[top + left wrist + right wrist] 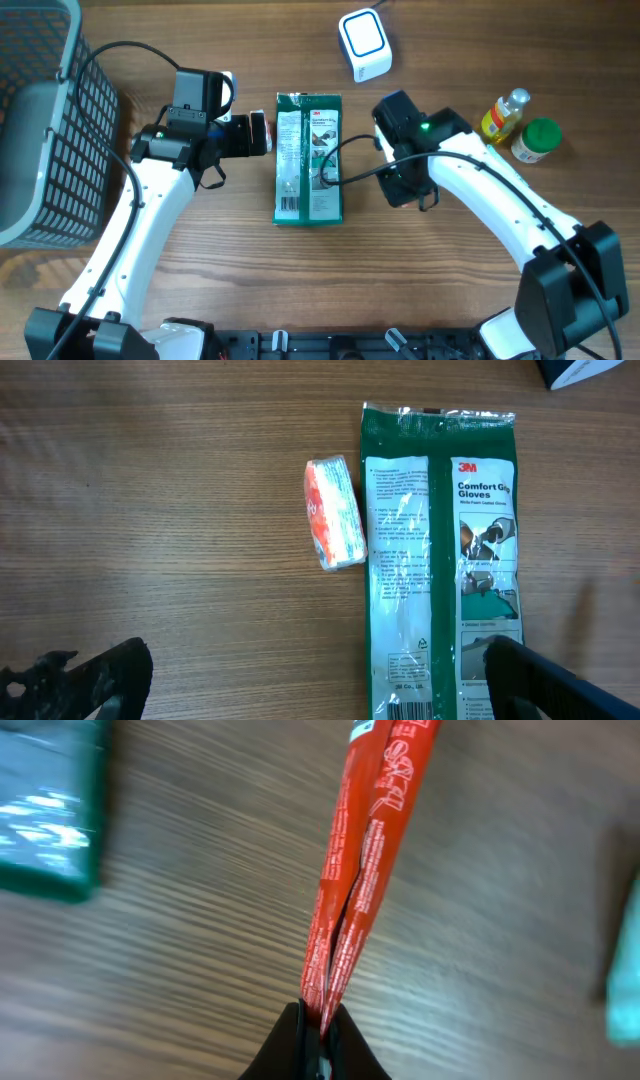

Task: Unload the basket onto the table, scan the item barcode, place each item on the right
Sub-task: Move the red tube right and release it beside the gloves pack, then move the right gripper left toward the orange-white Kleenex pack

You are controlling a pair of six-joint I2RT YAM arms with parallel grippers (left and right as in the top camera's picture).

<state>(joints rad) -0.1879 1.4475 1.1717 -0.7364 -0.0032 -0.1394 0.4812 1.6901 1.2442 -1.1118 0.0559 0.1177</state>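
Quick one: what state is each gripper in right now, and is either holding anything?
Left gripper: open wide, holding nothing.
Right gripper: shut on the red packet.

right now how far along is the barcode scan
Done: the right gripper is shut on a thin red packet. In hand: that packet, not at the white scanner. Left: putting it down on the table. The gloves pack lies on the table, left gripper open beside it.
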